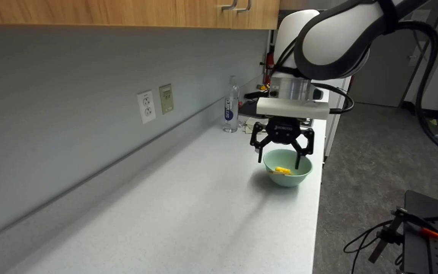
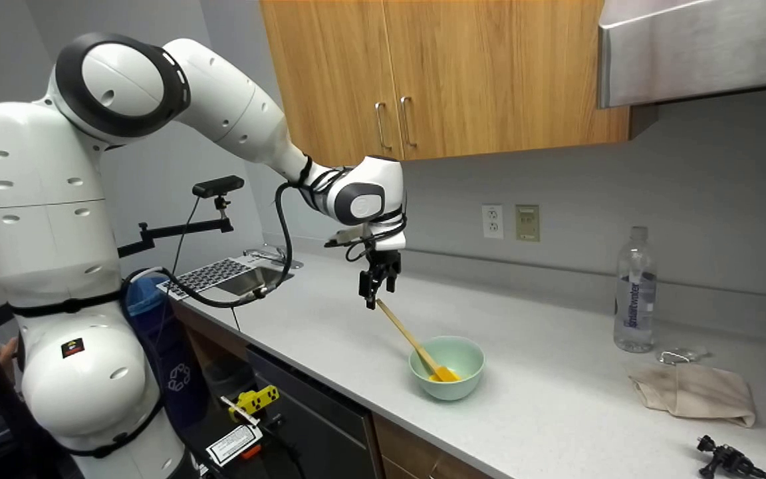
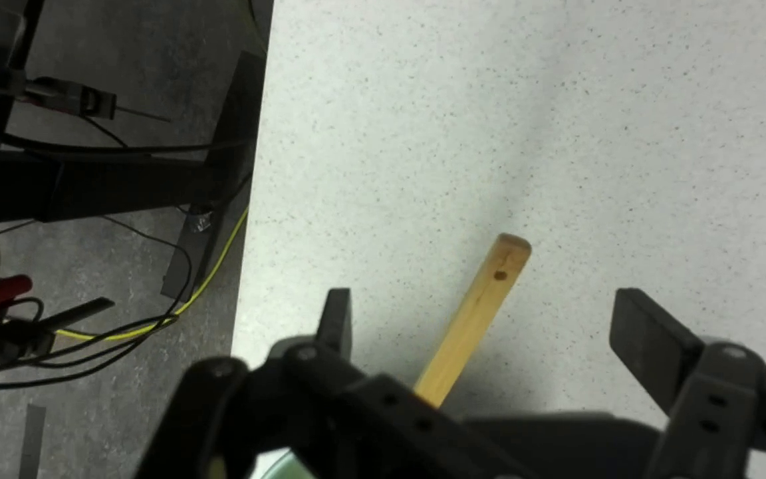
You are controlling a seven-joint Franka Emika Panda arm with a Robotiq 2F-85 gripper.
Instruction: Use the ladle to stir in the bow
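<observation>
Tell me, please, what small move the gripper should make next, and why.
Perhaps lower the open gripper slightly to straddle the wooden handle: the wrist view shows it between the spread fingers, ungripped; in an exterior view it slants up from the bowl towards them.

In an exterior view I see a transparent bottle (image 2: pixel 634 299) standing upright on the bench (image 2: pixel 542 419) near a folded beige cloth (image 2: pixel 695 394), a small black fitting (image 2: pixel 729 459) lying near it, a white outlet (image 2: pixel 493 221) beside a tan plate (image 2: pixel 527 223) on the grey wall (image 2: pixel 576 193), and, higher up, wooden cabinets (image 2: pixel 509 73) next to a metal hood (image 2: pixel 702 60).
</observation>
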